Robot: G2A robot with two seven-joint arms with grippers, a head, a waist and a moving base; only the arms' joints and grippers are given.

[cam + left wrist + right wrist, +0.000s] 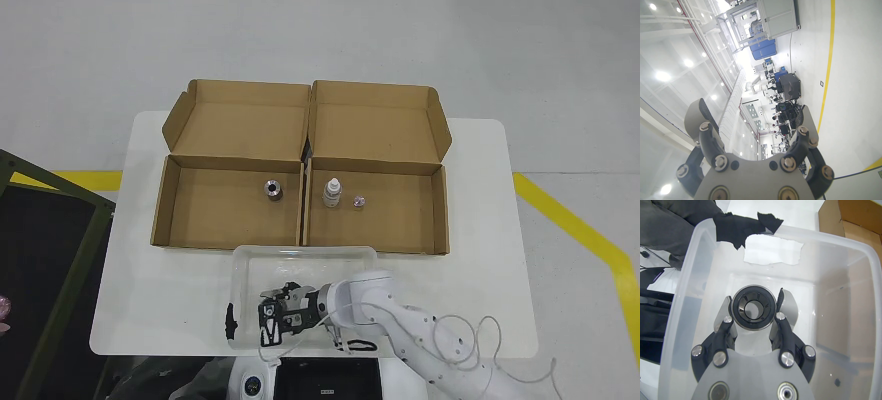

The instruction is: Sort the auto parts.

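My right gripper (754, 296) is down inside the clear plastic bin (829, 239), closing on a round black bearing (753, 308) with a steel rim; its bore faces the camera. In the top view that gripper (275, 312) is over the bin's front left part (305, 250). My left gripper (752, 106) points roughly level across the hall, open, with nothing between its fingers. A metal cylindrical part (270, 188) lies in the left cardboard box (162, 205). A white bottle-shaped part (332, 190) and a small pale part (360, 201) lie in the right box (442, 210).
Both boxes stand side by side behind the bin with their lids folded back. Black tape (738, 228) hangs on the bin's rim, beside a torn hole in its wall. A small dark speck (837, 382) lies on the bin floor. White table (490, 290) extends to the right.
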